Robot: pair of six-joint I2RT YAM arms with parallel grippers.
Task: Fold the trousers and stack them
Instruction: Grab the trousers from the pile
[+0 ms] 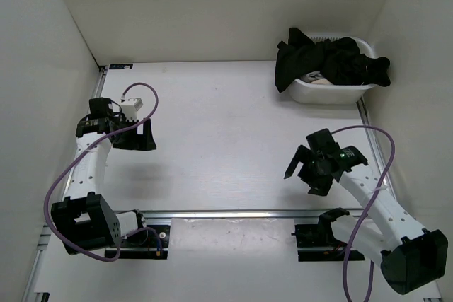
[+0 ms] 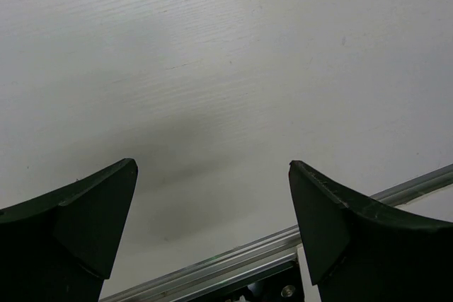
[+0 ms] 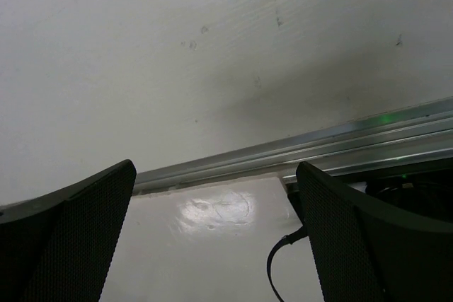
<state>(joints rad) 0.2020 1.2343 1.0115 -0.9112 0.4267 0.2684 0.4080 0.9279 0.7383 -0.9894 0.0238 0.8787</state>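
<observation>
Nothing is folded — the trousers sit heaped in the white tub, and the left tool and right tool hang released, empty.

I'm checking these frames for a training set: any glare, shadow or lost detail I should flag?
Top external: even light, but the trousers in the basket are a nearly featureless black. Left wrist: soft shadow on the table. Right wrist: a glare patch below the rail.

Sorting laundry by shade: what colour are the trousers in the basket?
Plain black trousers, clearest in the top external view, heaped in the white basket.
</observation>
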